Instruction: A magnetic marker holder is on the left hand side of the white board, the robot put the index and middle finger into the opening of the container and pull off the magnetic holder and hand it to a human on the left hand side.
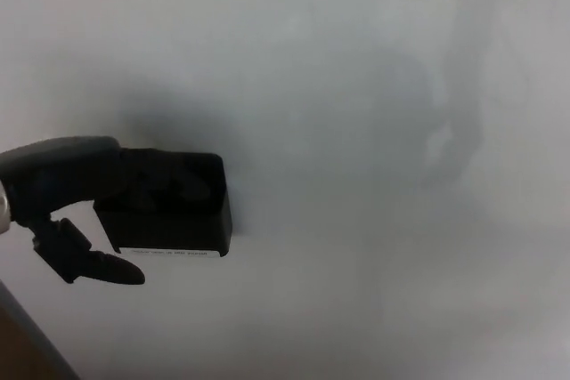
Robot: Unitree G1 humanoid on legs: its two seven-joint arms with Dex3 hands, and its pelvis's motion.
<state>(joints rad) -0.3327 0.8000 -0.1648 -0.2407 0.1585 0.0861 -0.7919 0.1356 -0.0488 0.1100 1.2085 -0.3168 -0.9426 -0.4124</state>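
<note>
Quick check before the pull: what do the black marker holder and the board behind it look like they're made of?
Marker holder: looks like matte black moulded plastic, with straight edges, no shine and a pale label strip along its lower edge. Whiteboard: smooth, glossy white surface showing faint reflections and the holder's soft shadow, likely coated steel, though the image is dim. The left hand is at the holder.

Perhaps an office or classroom: whiteboard (374, 86).
</note>
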